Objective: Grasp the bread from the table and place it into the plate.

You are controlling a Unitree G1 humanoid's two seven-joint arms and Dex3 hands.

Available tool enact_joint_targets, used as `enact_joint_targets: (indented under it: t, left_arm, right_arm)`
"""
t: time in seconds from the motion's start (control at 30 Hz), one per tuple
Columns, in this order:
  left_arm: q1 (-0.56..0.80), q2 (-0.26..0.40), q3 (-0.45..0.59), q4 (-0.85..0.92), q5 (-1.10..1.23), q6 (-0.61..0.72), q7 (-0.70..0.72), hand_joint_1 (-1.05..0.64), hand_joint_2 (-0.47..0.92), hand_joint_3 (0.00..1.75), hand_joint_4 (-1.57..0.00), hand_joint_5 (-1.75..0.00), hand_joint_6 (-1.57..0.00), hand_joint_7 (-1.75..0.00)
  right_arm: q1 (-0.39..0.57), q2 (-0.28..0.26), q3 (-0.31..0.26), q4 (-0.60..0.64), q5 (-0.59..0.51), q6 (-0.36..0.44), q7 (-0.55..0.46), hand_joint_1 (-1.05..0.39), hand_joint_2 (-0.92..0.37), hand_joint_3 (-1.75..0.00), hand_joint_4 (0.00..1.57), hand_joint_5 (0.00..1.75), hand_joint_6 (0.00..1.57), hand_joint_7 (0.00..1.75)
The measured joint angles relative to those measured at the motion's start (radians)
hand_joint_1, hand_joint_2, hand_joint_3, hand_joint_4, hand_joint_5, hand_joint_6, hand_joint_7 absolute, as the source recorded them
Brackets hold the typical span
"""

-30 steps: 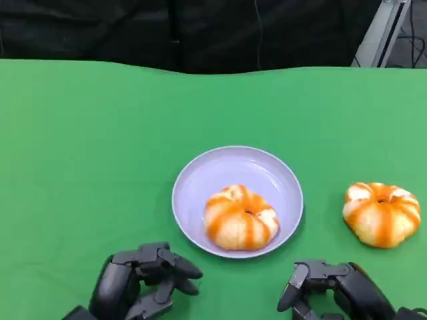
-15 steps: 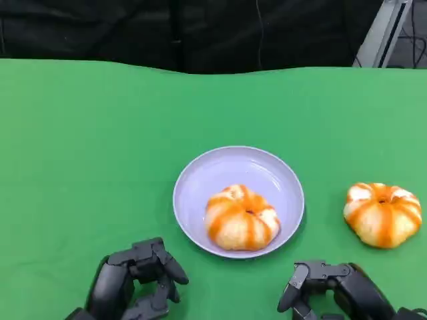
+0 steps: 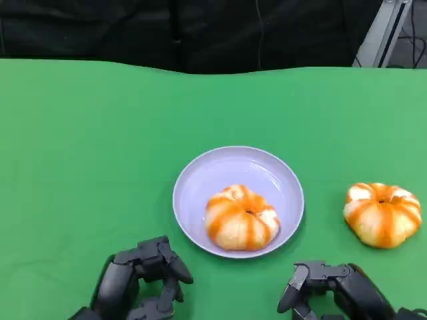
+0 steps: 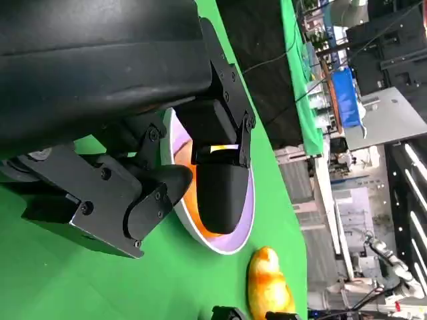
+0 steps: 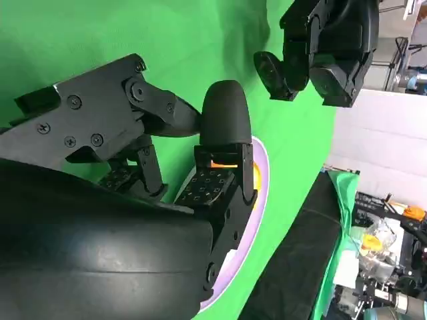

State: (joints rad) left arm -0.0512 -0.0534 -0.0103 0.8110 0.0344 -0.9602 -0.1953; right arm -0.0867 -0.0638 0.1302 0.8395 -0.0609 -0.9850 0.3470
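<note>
1. Left hand (image 3: pixel 143 277) low at the near-left edge of the green table (image 3: pixel 87 153), fingers curled inward, nothing in them; off to the near-left of the plate, not touching it.
2. Right hand (image 3: pixel 330 287) low at the near-right edge, fingers bent but apart, holding nothing; just this side of the gap between plate and loose bun.
3. Lavender plate (image 3: pixel 200 177) at mid-table, flat on the cloth.
4. One bun (image 3: pixel 240 219), white with orange stripes, inside the plate, sitting toward its near rim.
5. Second bun (image 3: pixel 382 213), same look, on the bare cloth to the right of the plate, apart from the rim and from the right hand.
6. Left wrist view: own fingers (image 4: pixel 220 193) in front of the plate (image 4: pixel 230 243); loose bun (image 4: pixel 267 287) beyond the rim.
7. Right wrist view: own fingers (image 5: pixel 223 123) over the plate rim (image 5: pixel 250 220); left hand (image 5: pixel 327 47) further off above the cloth.
8. Dark backdrop behind the far table edge; metal frame (image 3: pixel 383 30) at far right.
</note>
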Motion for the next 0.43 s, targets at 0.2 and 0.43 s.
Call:
enact_joint_targets:
  t: [0.2, 0.43]
  left_arm:
    - [0.000, 0.000, -0.017, -0.005, -0.001, 0.000, -0.001, -0.02, 0.57, 1.09, -0.91, -1.51, -0.96, -1.22]
    - [0.003, 0.000, -0.030, -0.009, -0.001, 0.001, -0.001, -0.03, 0.57, 1.07, -0.91, -1.51, -0.97, -1.21]
  right_arm:
    - [0.002, -0.004, 0.000, -0.005, 0.000, 0.001, 0.000, -0.15, -0.64, -0.89, 0.81, 1.46, 0.86, 1.12]
    - [0.003, -0.010, 0.000, -0.008, 0.003, 0.001, 0.003, -0.14, -0.66, -0.88, 0.81, 1.46, 0.86, 1.12]
